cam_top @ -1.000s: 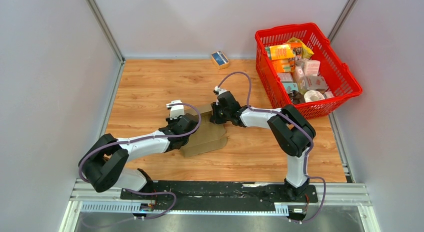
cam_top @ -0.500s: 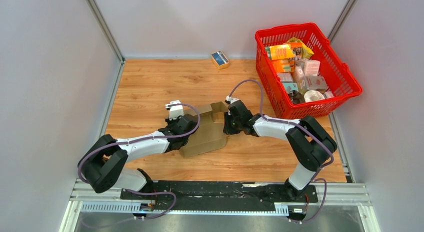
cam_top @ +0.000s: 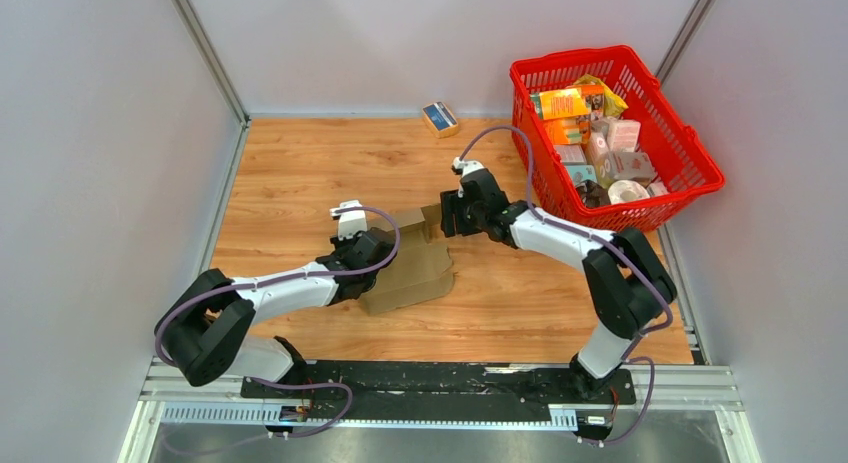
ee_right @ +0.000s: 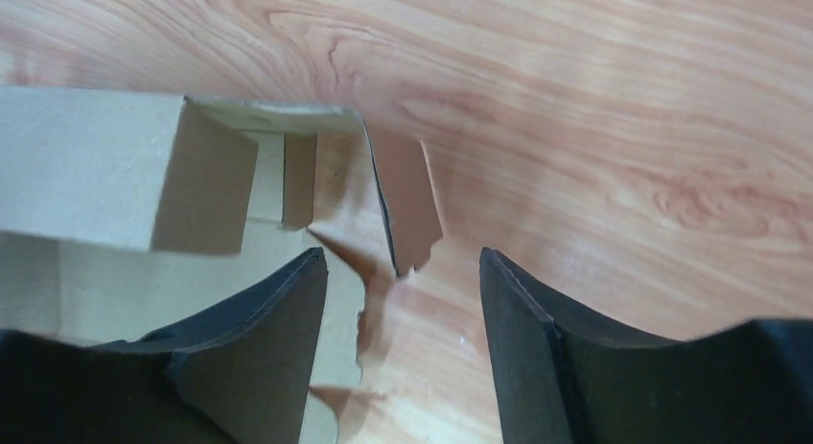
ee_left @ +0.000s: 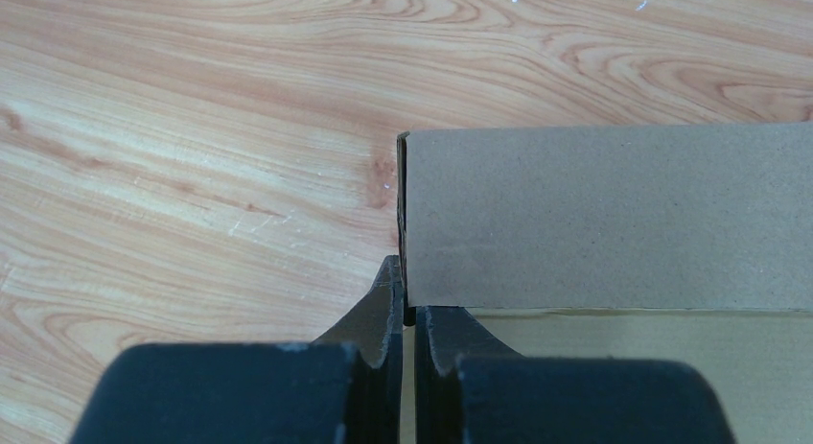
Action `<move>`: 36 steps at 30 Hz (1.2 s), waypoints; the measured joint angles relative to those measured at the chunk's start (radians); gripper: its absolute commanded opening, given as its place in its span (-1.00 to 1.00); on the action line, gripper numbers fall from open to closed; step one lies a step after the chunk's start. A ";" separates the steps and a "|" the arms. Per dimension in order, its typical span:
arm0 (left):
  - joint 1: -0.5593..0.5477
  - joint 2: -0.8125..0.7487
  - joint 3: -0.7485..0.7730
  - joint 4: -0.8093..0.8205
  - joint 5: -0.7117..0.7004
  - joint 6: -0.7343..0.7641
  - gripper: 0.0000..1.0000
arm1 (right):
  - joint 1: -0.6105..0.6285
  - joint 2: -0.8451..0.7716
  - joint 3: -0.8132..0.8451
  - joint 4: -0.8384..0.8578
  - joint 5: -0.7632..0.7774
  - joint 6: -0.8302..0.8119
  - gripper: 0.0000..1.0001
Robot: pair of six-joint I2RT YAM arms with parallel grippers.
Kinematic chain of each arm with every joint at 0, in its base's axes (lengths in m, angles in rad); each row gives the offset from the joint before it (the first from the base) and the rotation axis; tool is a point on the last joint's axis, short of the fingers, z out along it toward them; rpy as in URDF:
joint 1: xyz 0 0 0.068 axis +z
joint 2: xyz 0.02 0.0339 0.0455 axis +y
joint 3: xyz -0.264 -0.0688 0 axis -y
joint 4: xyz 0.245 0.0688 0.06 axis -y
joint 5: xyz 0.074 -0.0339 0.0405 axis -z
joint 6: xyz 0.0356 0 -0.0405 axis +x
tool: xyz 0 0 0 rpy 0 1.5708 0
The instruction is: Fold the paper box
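— Table first: where's the paper box?
— Lying mid-table, partly folded. Jaws on the left arm pinch its raised wall; those on the right arm stand spread beside its far corner.

left arm / right arm: white links, black joints | cables: purple — looped along each arm | left gripper, right gripper: black tapered fingers | base plate: black

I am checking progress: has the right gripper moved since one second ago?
Yes. The right gripper has shifted slightly right, toward the red basket, and its jaws have opened.
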 measured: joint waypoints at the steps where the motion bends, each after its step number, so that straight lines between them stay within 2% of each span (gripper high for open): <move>1: 0.000 0.000 0.000 -0.001 0.000 0.000 -1.00 | 0.000 0.028 0.023 0.002 0.005 -0.013 0.00; 2: 0.000 -0.001 0.000 -0.001 0.001 0.000 -1.00 | 0.000 0.055 0.040 0.006 0.012 -0.027 -0.09; 5: 0.000 -0.006 -0.002 -0.004 0.002 0.000 -1.00 | 0.014 0.101 0.065 0.007 0.060 -0.056 -0.56; 6: 0.000 -0.007 -0.003 -0.005 0.002 0.000 -1.00 | 0.019 0.108 0.067 0.007 0.084 -0.065 -0.78; 9: 0.000 -0.008 -0.003 -0.006 0.001 0.001 -1.00 | 0.050 0.109 0.074 -0.010 0.149 -0.082 -0.98; 16: 0.002 -0.007 -0.003 -0.013 -0.006 -0.002 -1.00 | 0.138 0.108 0.174 -0.155 0.233 -0.064 -1.00; 23: 0.002 -0.007 -0.003 -0.012 -0.008 -0.009 -1.00 | 0.156 0.107 0.288 -0.366 0.232 0.066 -1.00; 36: 0.001 -0.007 -0.003 -0.014 -0.007 -0.008 -1.00 | 0.173 0.108 0.305 -0.433 0.163 0.191 -1.00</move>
